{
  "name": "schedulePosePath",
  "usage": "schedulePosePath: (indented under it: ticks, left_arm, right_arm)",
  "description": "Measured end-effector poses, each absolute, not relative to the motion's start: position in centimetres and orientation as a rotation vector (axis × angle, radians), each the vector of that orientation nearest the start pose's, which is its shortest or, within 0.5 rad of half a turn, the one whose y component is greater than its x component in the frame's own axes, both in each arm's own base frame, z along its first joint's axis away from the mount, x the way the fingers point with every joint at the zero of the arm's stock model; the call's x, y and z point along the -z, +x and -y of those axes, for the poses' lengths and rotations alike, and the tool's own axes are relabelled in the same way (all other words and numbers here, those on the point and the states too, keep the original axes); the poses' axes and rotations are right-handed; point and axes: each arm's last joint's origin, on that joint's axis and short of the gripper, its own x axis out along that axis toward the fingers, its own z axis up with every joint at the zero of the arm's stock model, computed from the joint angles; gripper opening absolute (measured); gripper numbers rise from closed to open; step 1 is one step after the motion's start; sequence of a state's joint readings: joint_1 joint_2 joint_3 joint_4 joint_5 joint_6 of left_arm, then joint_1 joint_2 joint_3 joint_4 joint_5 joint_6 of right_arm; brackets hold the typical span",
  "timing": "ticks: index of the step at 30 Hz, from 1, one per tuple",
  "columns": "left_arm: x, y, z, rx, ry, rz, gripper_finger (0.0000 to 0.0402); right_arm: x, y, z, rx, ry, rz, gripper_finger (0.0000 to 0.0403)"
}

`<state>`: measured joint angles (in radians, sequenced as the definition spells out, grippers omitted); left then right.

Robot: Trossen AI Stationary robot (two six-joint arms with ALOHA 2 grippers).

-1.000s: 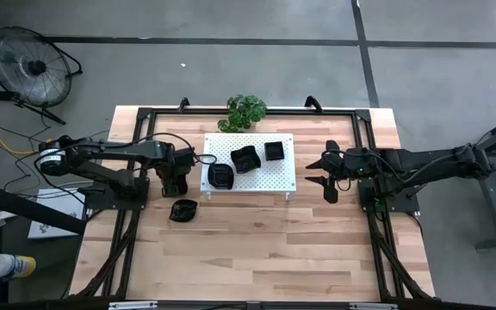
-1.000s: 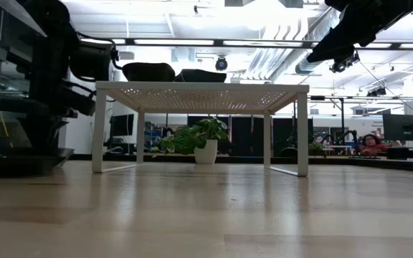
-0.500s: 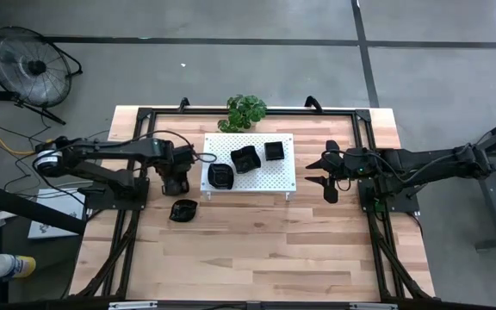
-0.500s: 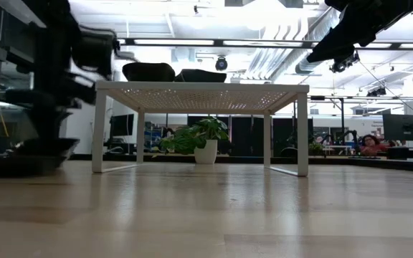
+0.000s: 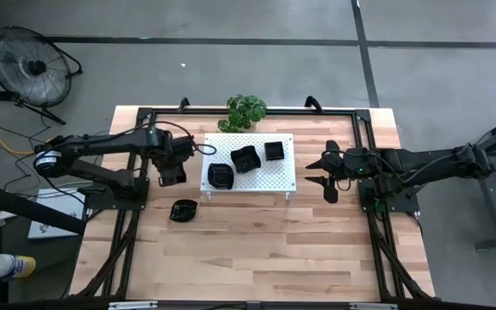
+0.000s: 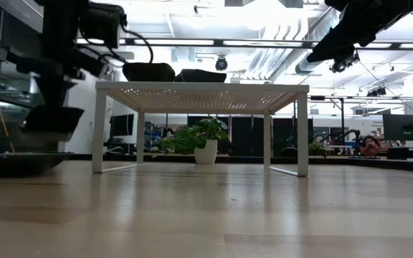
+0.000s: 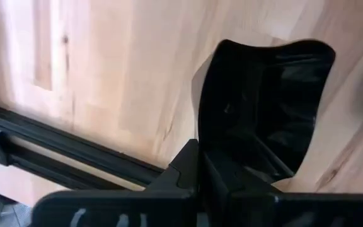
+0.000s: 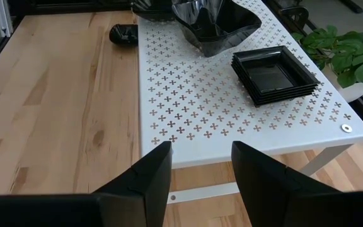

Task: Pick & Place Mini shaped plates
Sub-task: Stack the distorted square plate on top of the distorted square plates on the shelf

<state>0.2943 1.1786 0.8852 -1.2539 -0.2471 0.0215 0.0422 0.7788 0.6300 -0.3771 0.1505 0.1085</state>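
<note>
Lifted wavy plate (image 7: 263, 107), pinched between left fingers (image 7: 191, 165)

Glossy black dishes: square stack (image 8: 273, 77), wavy stack (image 8: 216, 22) & round one (image 5: 220, 176) on white board. One dish (image 7: 263, 101) lifted off table, another (image 5: 182, 209) on wood.

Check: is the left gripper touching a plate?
Touching. The left wrist view shows the shut left gripper pinching the rim of a plate; the low view shows that plate lifted off the table.
</note>
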Motion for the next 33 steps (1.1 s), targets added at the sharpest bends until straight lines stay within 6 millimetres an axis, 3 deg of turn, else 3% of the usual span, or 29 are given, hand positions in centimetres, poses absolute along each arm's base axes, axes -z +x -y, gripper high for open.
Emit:
schedulePosePath:
  ticks: [18,26,33]
  left_arm:
    - [-33.6,18.4,-6.5,-0.564,-0.009,-1.196,0.0000]
    - [-34.6,18.6,-6.3,-0.646,0.084,-1.155,0.0000]
    - [-35.4,19.8,-3.4,-0.763,0.347,-1.013,0.0000]
  right_arm:
    - [-26.4,16.7,-0.3,0.134,0.055,-0.517,0.0161]
    - [-26.4,16.7,-0.2,0.148,0.048,-0.516,0.0161]
    - [-26.7,16.7,0.2,0.286,0.001,-0.474,0.0161]
